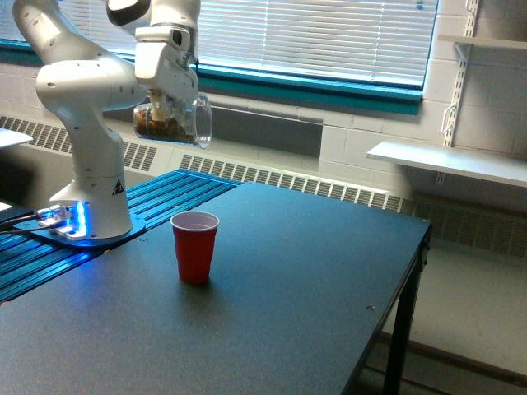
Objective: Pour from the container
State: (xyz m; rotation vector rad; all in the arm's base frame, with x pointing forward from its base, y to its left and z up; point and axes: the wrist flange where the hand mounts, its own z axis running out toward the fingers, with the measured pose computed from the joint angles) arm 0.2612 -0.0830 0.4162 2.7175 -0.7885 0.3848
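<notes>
The gripper [167,105] clamps its fingers on the clear cup [173,121], which lies tipped on its side in the air, brown bits inside, at about eleven o'clock from the red cup [194,246] standing on the dark table [296,304].

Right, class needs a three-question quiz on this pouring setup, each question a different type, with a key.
1. True or false: the clear container in the gripper is tipped on its side, mouth toward the exterior view's right.
2. Multiple choice: the red cup stands (a) on the black table, (b) on the wall shelf, (c) in the gripper.
3. Fill in: the pieces inside the clear container are ____ in colour.

Key: 1 true; 2 a; 3 brown.
</notes>
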